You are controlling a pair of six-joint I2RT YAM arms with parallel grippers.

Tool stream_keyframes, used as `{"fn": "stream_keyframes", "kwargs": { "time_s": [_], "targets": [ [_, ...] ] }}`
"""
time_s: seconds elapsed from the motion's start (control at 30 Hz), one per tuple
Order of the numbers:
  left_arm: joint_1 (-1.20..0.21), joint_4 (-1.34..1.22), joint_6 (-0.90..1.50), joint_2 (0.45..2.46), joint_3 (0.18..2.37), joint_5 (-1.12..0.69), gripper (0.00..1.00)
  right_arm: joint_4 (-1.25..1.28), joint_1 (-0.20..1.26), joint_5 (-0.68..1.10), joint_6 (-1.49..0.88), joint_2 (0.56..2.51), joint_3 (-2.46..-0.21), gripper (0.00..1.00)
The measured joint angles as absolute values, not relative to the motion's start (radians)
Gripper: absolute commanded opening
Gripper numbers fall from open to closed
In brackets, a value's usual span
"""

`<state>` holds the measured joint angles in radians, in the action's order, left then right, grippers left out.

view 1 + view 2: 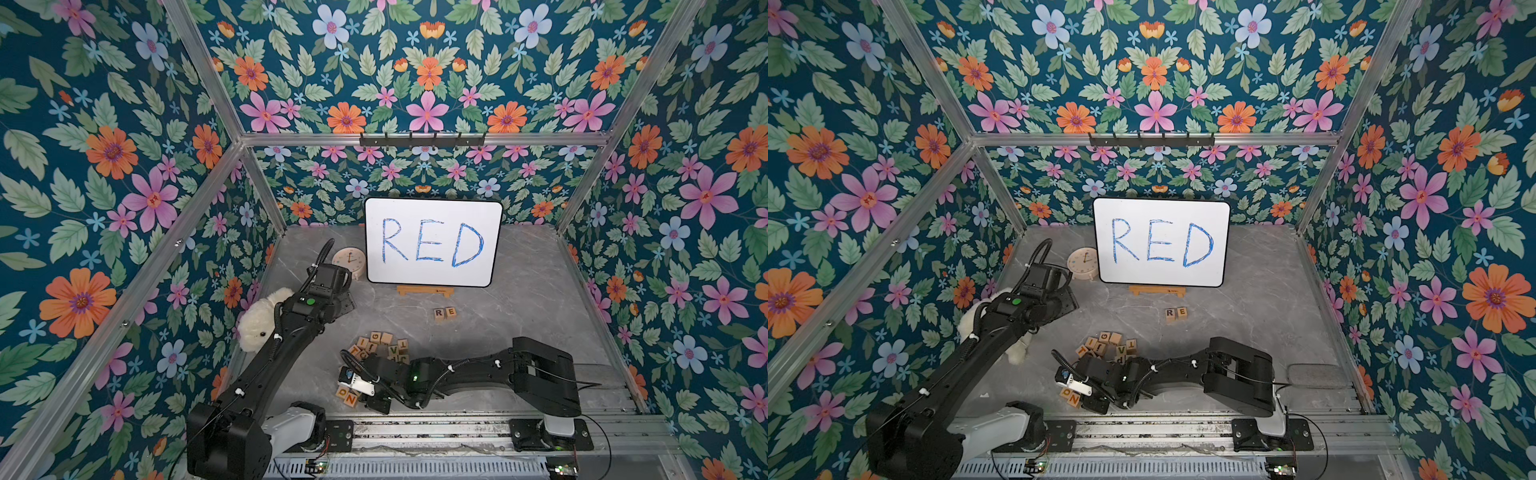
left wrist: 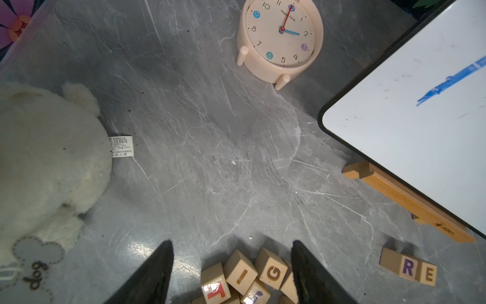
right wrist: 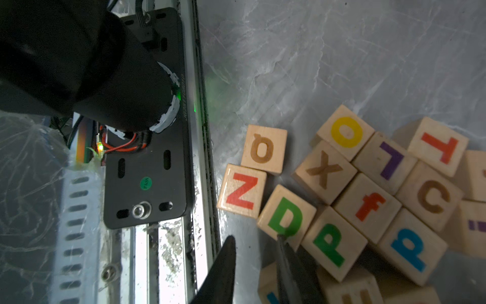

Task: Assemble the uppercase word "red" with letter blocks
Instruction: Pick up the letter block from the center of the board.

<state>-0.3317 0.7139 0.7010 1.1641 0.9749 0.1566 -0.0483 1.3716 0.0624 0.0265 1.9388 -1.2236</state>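
Letter blocks R [image 1: 439,313] and E [image 1: 450,311] stand placed; the right end effector [image 3: 255,237], partly open and empty just beside green D [image 3: 286,216], should open wider to straddle it.

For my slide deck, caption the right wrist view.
Right pincer tips at the edge of the green D block, among jumbled letter blocks.

Left arm [image 1: 291,332] raised, reaching forward, left fingers [image 2: 155,273] parted, right arm [image 1: 540,368] low, bent inward, right fingers [image 3: 223,265] partly open

Left hand [image 2: 232,241] hangs spread over jumbled letter blocks [image 2: 243,275], R-E pair [image 2: 409,267] nearby.
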Motion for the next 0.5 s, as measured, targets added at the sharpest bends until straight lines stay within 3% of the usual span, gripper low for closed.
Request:
{"fn": "stream_keyframes", "kwargs": {
  "time_s": [0.5],
  "targets": [
    [-0.331, 0.715, 0.709, 1.134, 0.973, 0.161, 0.73, -0.118, 1.408, -0.075, 0.019, 1.973, -1.268, 0.36]
  ]
}}
